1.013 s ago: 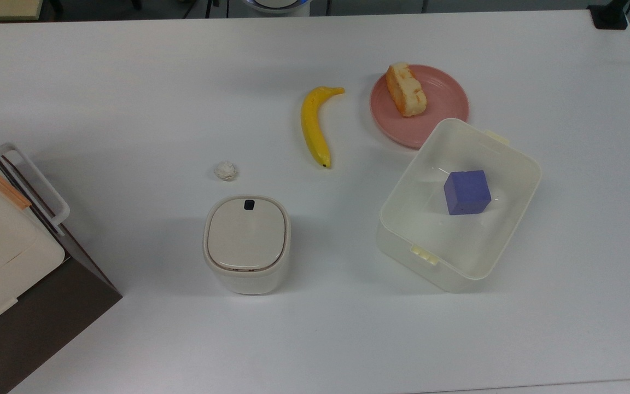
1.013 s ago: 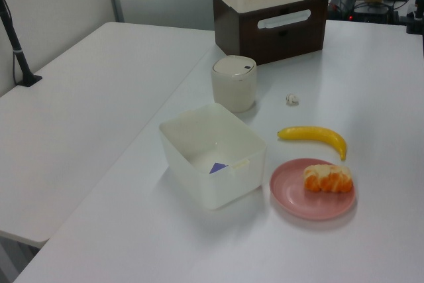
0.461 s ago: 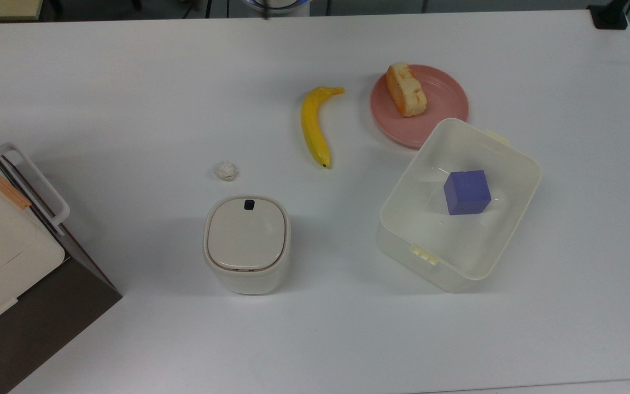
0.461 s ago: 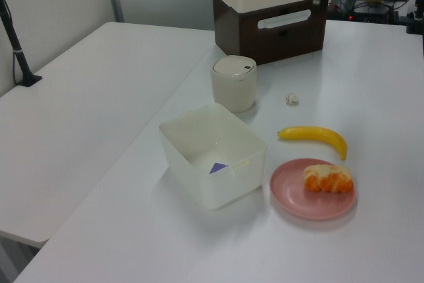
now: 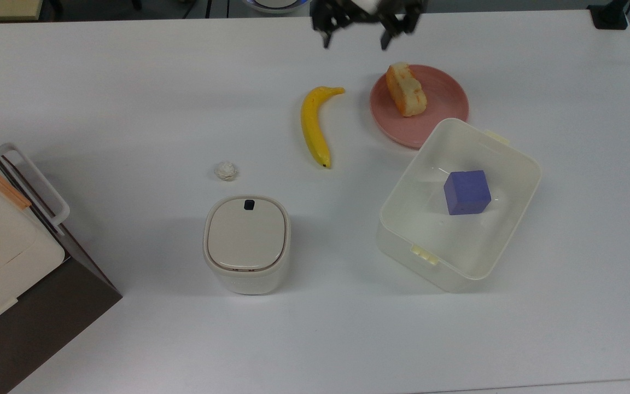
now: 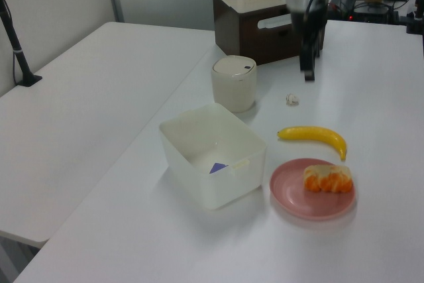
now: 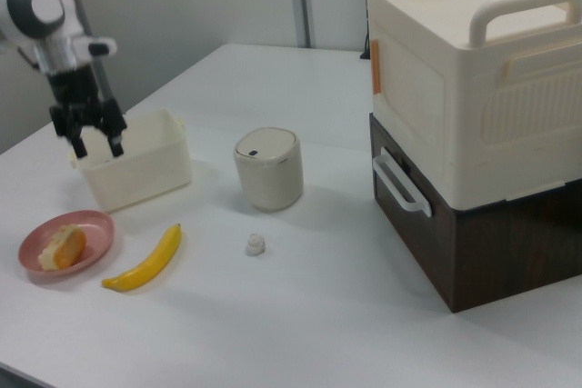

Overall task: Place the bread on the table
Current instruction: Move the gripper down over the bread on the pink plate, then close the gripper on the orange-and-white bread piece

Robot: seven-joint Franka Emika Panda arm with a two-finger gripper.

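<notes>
Change: the gripper (image 5: 356, 34) is now in the scene at the top view's upper edge; a second ago there was no arm over the table (image 5: 129, 98) at all.
Paper ball: small white wad (image 5: 225, 171), same spot as before.
Lidded bin: cream canister (image 5: 246, 243), untouched.
Banana: banana (image 5: 315, 125) hasn't moved.
Gripper state: fingers spread wide, nothing between them, hanging in the air up and to the top view's left of the plate.
Bread: bread (image 5: 405, 89) lies on the pink plate (image 5: 441, 104), exactly where it was.
Box: clear tub (image 5: 460, 205) with the purple cube (image 5: 466, 192), unchanged.
Meaning: looks like the approach has started; the pick isn't done yet.
</notes>
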